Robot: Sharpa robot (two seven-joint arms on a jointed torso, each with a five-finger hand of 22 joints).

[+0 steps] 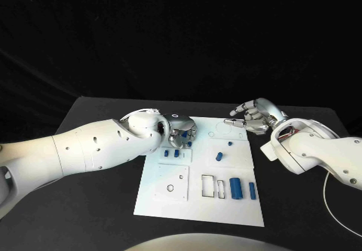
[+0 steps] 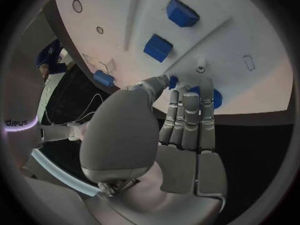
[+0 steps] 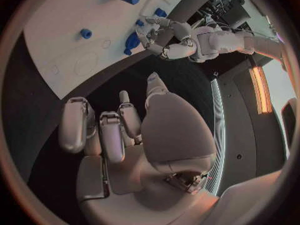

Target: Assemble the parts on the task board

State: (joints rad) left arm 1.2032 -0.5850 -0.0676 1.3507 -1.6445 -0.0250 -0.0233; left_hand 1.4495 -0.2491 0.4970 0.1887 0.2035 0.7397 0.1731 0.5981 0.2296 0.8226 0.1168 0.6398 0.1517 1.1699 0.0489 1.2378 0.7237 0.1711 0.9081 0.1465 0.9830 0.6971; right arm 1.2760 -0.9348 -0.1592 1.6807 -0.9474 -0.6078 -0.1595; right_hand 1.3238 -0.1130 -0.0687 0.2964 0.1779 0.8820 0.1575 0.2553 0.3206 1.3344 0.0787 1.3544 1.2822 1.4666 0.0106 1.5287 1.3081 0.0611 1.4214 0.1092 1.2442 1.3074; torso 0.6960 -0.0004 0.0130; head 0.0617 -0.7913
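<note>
You have the task board (image 1: 198, 209) lying in the middle of the black table (image 1: 90, 209), its short edges facing the robot and the far side. The left hand (image 1: 181, 130) sits over the board's far left corner, fingers pointing down onto a blue part (image 2: 214, 98); it appears to pinch or press that piece, but you cannot confirm a grip from these views. The right hand (image 1: 255, 116) hovers above the table just off the board's far right corner, fingers spread and holding nothing. Two small blue parts (image 1: 171, 153) stand beside the left hand. Two long blue parts (image 1: 242, 189) lie near the board's right edge.
</note>
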